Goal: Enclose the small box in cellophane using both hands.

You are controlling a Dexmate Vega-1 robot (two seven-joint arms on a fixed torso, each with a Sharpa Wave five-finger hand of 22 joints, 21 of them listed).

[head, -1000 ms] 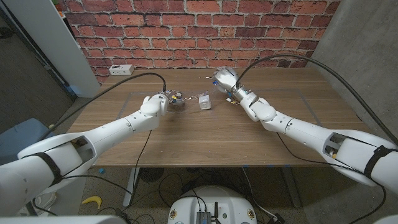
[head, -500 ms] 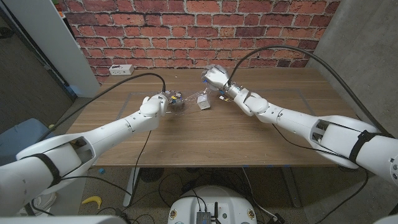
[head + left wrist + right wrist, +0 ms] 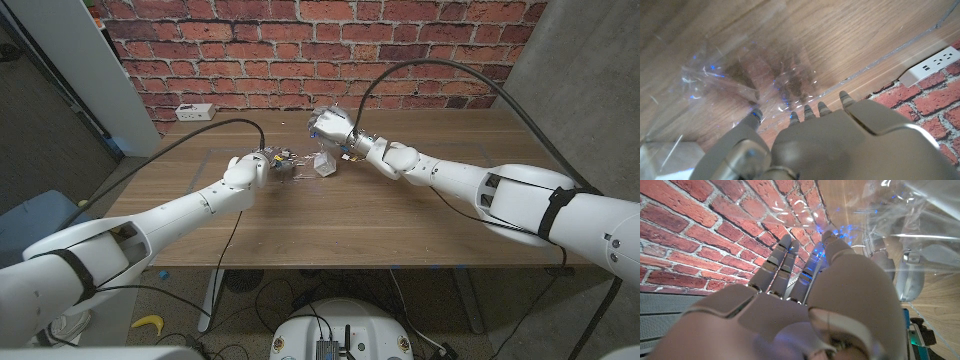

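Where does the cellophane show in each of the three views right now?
Head view: the cellophane lies mid-table between the left hand and the right hand, around the small box.
Left wrist view: crinkled sheet just past the left hand's fingertips.
Right wrist view: clear folds beside the right hand.
Shared landmark: the brick wall.

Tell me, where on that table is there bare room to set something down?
The table is bare along its near edge, below both arms, and on its right side beyond the right arm. It is crowded at the far middle, where the left hand, right hand, cellophane and small box bunch together.
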